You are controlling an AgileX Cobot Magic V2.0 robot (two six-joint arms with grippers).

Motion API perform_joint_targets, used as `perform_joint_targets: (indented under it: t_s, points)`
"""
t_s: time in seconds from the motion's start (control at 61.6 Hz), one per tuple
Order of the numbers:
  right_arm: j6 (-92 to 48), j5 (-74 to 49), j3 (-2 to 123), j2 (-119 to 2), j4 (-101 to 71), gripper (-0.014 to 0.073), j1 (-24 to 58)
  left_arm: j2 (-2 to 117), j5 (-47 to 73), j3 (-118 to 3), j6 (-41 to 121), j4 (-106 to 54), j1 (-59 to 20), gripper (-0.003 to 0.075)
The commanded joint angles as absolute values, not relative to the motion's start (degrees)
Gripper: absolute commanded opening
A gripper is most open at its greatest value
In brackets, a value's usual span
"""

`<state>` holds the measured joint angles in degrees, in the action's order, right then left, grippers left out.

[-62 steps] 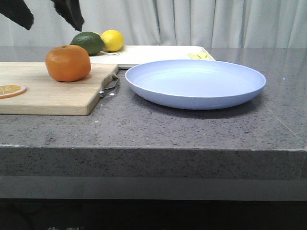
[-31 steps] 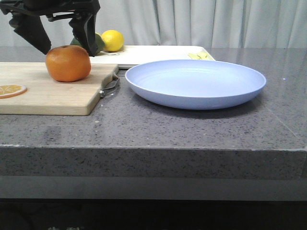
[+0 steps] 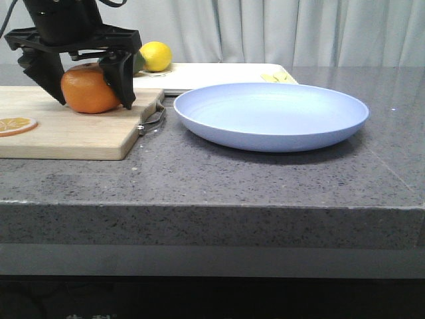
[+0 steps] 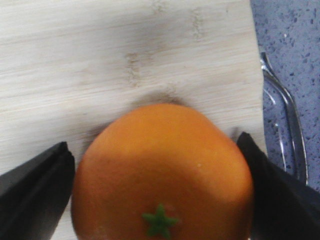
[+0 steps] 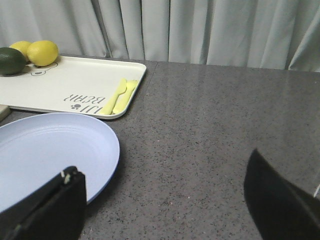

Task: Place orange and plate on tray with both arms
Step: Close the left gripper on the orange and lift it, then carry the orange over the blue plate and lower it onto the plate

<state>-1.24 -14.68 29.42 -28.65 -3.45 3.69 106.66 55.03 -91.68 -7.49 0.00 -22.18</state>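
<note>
A grey stone counter stood before pale curtains. The tray at twelve o'clock held lemons. The left gripper straddled the orange on the board, jaws wide beside it. The right gripper gaped, empty, beside the plate.

A bright orange with green stem star, lavender-blue plate, cream tray, and speckled grey worktop are seen.
</note>
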Motion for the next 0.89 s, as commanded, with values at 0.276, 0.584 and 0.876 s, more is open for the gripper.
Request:
perform_joint_targets:
  t_s: [0.276,0.584,0.876]
  points:
    - [-1.4,-9.6,31.6,-29.2,-2.8,0.0645,3.3,103.8,55.2,-96.8,-7.8,-0.5,-22.1,0.0346]
    - [-1.4,-9.6,31.6,-29.2,-2.8,0.0645,3.3,103.8,57.2,-106.5,-3.9,-5.3,-28.7,0.0335]
    - [-1.4,-9.6,31.6,-29.3,-2.8,0.0645,3.3,107.6,45.6,-106.5,-3.4,-5.7,-40.9,0.0335]
